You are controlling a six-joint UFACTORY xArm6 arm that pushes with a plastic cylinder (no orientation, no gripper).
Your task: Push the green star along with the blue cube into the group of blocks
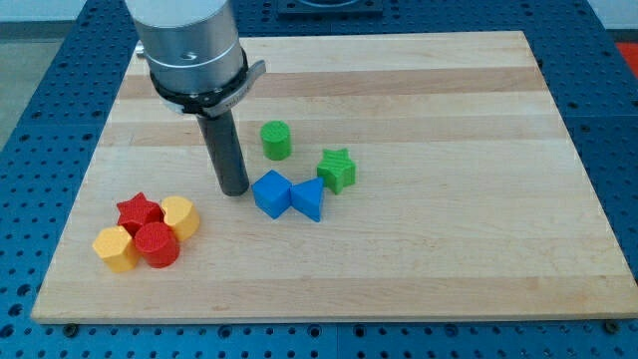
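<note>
My tip [235, 189] beside blue cube [270, 192]

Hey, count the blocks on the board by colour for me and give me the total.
Green: 2, the green cylinder and green star
Blue: 2, the blue cube and blue triangular block
Red: 2, the red star and red cylinder
Yellow: 2, one yellow block and another
Total: 8

text: none readable | labels: none | brands: none | numbers: none
</note>
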